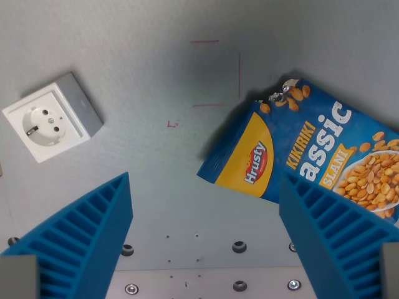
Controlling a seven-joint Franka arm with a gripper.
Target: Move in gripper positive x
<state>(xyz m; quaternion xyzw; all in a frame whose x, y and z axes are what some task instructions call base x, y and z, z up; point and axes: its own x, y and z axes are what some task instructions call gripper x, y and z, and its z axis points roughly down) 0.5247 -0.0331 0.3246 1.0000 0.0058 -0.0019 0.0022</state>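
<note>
My gripper (206, 187) is open and empty, with two blue ribbed fingers (81, 240) at the bottom left and bottom right of the wrist view. It hangs above a grey table (156, 162). A blue and yellow peanut bag (299, 149) lies flat at the wrist view's right, partly behind the right finger (336, 237). A white wall socket box (53, 116) lies at the wrist view's left, apart from the left finger.
Thin red marks (215, 71) are drawn on the table at the top middle. Several bolts and holes (239, 246) line a metal plate along the bottom edge.
</note>
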